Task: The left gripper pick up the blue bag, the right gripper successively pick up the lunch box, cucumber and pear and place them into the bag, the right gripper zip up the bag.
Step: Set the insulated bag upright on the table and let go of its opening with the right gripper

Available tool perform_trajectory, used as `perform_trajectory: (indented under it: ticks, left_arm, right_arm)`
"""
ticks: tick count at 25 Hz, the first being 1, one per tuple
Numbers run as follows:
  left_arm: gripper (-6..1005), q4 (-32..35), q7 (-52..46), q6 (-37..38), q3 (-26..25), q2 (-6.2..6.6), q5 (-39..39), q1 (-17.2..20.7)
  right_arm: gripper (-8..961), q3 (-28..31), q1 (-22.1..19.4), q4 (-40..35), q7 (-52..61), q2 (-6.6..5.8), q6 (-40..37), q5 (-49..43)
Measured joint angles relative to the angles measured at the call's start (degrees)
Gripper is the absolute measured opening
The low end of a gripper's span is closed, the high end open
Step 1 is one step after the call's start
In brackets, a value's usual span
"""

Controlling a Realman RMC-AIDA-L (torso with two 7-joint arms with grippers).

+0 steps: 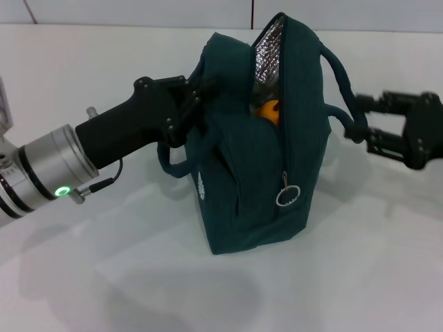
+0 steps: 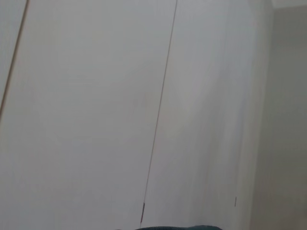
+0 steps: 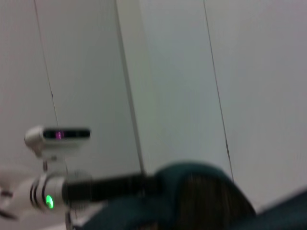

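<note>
We see the blue bag (image 1: 256, 138) upright mid-worktop (image 1: 104, 277), dark teal, mouth partly unzipped, the pear (image 1: 268, 111) peeking out. The zipper pull (image 1: 287, 196) hangs facing us, nearer the right pincer (image 1: 363, 128), which is open at one handle. The left pincer (image 1: 197, 93) grips the opposite side.

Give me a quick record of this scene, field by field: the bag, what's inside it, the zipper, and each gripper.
bag: blue bag upright on the white table
opening: partly unzipped at the top, silver lining showing
contents seen: pear just inside the opening; nothing else visible
zipper pull: silver ring hanging on the bag's front
left gripper: at the bag's left side, by the top edge
right gripper: at the loop handle on the bag's right
</note>
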Motion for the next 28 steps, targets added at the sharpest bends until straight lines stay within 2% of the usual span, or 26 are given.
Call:
perform_trajectory:
  ticks: [2,4,10,16,19,24,27,28]
  left_arm:
    - [40,0.00,0.02,0.01,0.00,0.01,0.07,-0.01]
    - [40,0.00,0.06,0.01,0.01,0.02,0.21,-0.12]
    - [41,0.00,0.59,0.00,0.49,0.03,0.30,-0.25]
    - [41,0.00,0.92,0.04,0.71,-0.05,0.18,-0.01]
    - [41,-0.30,1.56,0.76,0.71,-0.10,0.04,0.06]
    - [41,-0.61,2.53,3.68,0.61,-0.09,-0.18,0.22]
    - [41,-0.93,3.64,4.22,0.69,-0.11,-0.14,0.22]
    - [41,-0.93,3.64,4.22,0.69,-0.11,-0.14,0.22]
  right_arm:
    - [471,0.03,-0.54,0.34,0.73,-0.41,0.52,-1.48]
    - [480,0.10,-0.96,0.24,0.83,-0.08,2.29,-3.23]
    - [466,0.10,0.26,-0.95,0.74,3.42,9.99,-8.57]
    - [420,0.15,1.85,-1.86,0.29,4.42,10.50,-11.81]
    - [398,0.56,0.68,-3.00,-3.12,4.58,9.14,-9.13]
    - [360,0.72,-2.89,-5.08,-12.06,4.61,-0.22,2.28]
    - [146,1.26,-4.68,-7.37,-13.11,4.49,-3.74,4.50]
    - [135,1.42,-5.15,-7.89,-13.18,4.45,-4.07,4.58]
